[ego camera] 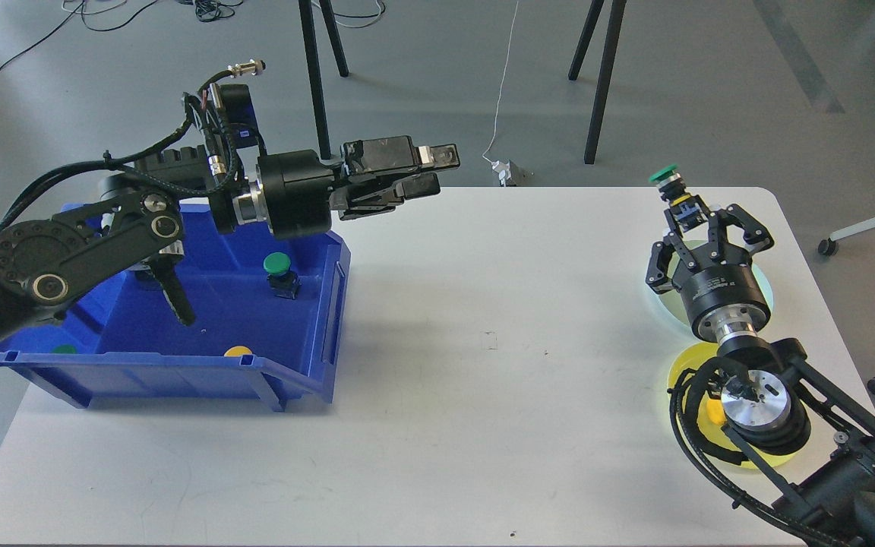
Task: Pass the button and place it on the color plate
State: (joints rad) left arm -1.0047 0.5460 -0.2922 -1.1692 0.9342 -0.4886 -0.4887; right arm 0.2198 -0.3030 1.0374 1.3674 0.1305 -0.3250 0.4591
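My right gripper (687, 217) is shut on a green-capped button (668, 179) with a dark body. It holds the button on its side, cap to the back, above the pale green plate (664, 307) at the table's right side. The gripper body hides most of that plate. A yellow plate (685, 369) lies just in front of it, partly hidden by my right arm. My left gripper (432, 171) is open and empty. It hovers over the table's back edge, right of the blue bin (308, 380).
The blue bin at the left holds a green button (278, 266), a yellow button (238, 351) and another green one (65, 349). The white table (483, 395) lies between the bin and the plates. Stand legs rise behind its far edge.
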